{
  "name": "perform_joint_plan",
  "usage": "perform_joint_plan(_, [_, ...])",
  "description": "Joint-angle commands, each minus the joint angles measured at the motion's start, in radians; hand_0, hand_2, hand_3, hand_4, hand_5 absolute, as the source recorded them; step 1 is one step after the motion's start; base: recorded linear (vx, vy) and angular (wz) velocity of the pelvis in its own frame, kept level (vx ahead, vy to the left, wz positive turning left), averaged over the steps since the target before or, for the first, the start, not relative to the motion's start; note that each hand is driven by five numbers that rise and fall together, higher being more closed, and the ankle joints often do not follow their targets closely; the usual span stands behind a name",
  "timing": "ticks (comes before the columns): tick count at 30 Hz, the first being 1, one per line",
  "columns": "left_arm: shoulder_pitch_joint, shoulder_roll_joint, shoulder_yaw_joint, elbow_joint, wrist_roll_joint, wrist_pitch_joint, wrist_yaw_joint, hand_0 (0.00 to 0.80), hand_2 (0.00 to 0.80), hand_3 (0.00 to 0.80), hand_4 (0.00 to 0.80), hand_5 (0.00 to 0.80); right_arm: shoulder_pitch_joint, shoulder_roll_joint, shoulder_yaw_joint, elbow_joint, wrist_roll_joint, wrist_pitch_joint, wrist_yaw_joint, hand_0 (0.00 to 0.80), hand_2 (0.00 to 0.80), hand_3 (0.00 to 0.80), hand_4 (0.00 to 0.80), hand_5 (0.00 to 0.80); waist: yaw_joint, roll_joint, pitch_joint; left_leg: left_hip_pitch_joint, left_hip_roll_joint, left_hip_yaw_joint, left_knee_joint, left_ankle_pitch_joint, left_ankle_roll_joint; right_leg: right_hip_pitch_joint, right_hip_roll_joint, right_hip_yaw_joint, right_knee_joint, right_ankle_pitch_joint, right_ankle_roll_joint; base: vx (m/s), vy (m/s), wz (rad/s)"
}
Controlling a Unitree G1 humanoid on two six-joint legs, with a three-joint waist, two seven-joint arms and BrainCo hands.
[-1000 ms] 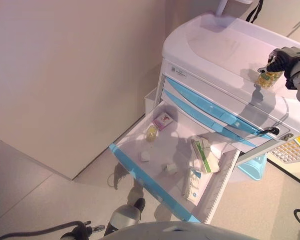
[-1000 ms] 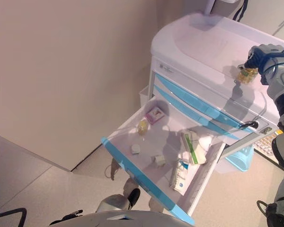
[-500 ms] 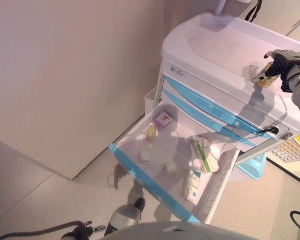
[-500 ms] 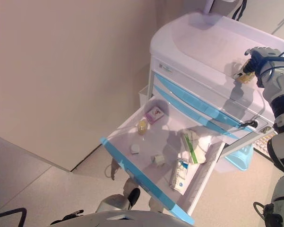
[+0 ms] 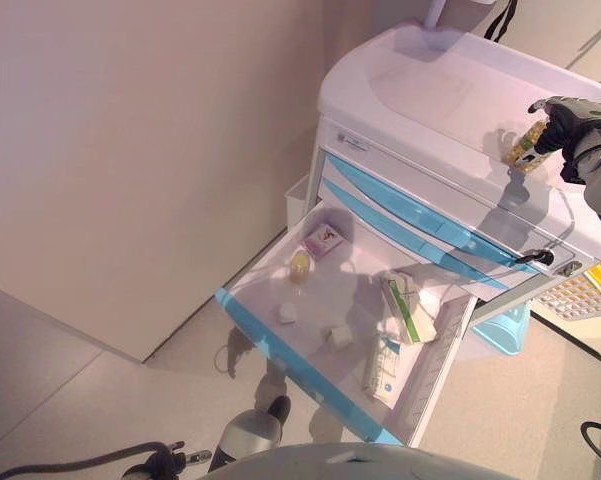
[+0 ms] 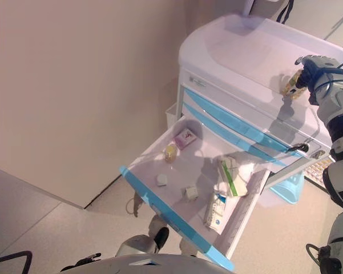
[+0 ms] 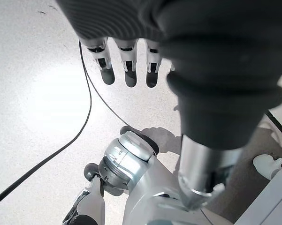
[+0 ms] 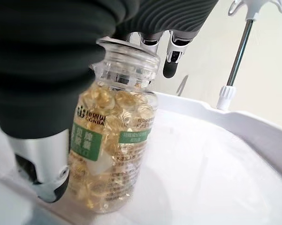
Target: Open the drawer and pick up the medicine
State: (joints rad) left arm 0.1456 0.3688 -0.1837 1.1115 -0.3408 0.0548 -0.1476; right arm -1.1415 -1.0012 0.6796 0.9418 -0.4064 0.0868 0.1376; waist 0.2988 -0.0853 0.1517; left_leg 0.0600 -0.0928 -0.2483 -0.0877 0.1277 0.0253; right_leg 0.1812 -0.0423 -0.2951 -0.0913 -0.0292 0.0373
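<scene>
A clear bottle of yellow capsules [image 8: 112, 140] stands on the white cart top [image 5: 430, 90] near its right edge, also seen in the right eye view [image 6: 289, 85]. My right hand [image 5: 572, 122] is right beside it. The fingers [image 8: 172, 56] reach straight past the bottle's rim, and the thumb [image 8: 40, 173] lies along its side. Below, the lowest drawer [image 5: 290, 362] with a blue front stands pulled out. It holds a pink box [image 5: 323, 240], a small yellow bottle [image 5: 299, 264] and white-green boxes [image 5: 408, 308]. My left hand [image 7: 126, 70] hangs open over the floor.
Two upper blue-trimmed drawers [image 5: 410, 215] are shut. A light blue bin [image 5: 506, 330] hangs at the cart's right side, by a tray of coloured items [image 5: 582, 294]. A plain wall [image 5: 130, 150] runs along the left. An IV pole [image 8: 238, 51] rises behind the cart top.
My right hand held the capsule bottle a second ago. Its fingers have since straightened, and the bottle now rests on the cart top. The camera shifted slightly.
</scene>
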Motion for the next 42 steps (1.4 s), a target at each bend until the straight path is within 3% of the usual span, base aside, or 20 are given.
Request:
perform_joint_plan(1, [0.012,0.049,-0.039,0.003,0.038,-0.016,-0.012,0.0,0.0,0.0,0.0,0.0,-0.126,-0.092,0.047,-0.049,0.077,0.015,-0.056,0.0,0.0,0.0,0.0,0.0,0.003,-0.029,-0.03,0.061,-0.019,0.025,0.005,-0.126,0.009,-0.038,-0.023,0.04,0.049,0.042,0.041,-0.023,-0.011,-0.05])
perform_joint_plan(16, [-0.018,0.044,-0.06,0.008,0.066,0.0,-0.027,0.0,0.0,0.0,0.0,0.0,-0.172,-0.114,0.018,-0.127,0.306,0.018,-0.141,0.0,0.0,0.0,0.0,0.0,-0.063,-0.023,-0.061,0.076,-0.011,0.097,0.004,-0.142,0.01,-0.047,-0.022,0.09,0.05,0.05,0.043,-0.028,-0.014,-0.09])
perform_joint_plan(26, [-0.037,0.047,-0.081,0.015,0.123,0.022,-0.051,0.0,0.0,0.0,0.0,0.0,-0.084,-0.131,-0.073,-0.153,0.331,0.041,-0.183,0.0,0.0,0.0,0.0,0.0,-0.126,-0.006,-0.066,0.082,-0.005,0.173,0.015,-0.165,0.016,-0.063,-0.018,0.148,0.036,0.067,0.047,-0.029,-0.031,-0.22])
perform_joint_plan(32, [-0.048,0.048,-0.09,0.012,0.139,0.018,-0.058,0.0,0.0,0.0,0.0,0.0,0.042,-0.161,-0.181,-0.201,0.353,0.048,-0.239,0.0,0.0,0.0,0.0,0.0,-0.176,0.0,-0.066,0.081,0.003,0.226,0.015,-0.176,0.017,-0.08,-0.011,0.194,0.022,0.081,0.053,-0.036,-0.042,-0.37])
perform_joint_plan(36, [-0.068,0.044,-0.098,0.007,0.137,0.025,-0.061,0.0,0.0,0.0,0.0,0.0,0.183,-0.154,-0.312,-0.218,0.444,0.063,-0.254,0.0,0.0,0.0,0.0,0.0,-0.217,0.01,-0.065,0.075,0.012,0.261,0.012,-0.179,0.016,-0.099,-0.005,0.232,0.02,0.087,0.058,-0.049,-0.032,-0.35])
perform_joint_plan(42, [-0.11,0.03,-0.111,0.026,0.143,0.045,-0.068,0.0,0.0,0.0,0.0,0.0,0.413,-0.017,-0.506,-0.223,0.573,0.075,-0.213,0.0,0.0,0.0,0.0,0.0,-0.264,0.023,-0.056,0.073,0.023,0.306,0.009,-0.183,0.015,-0.117,0.001,0.272,0.022,0.093,0.057,-0.018,-0.024,-0.4])
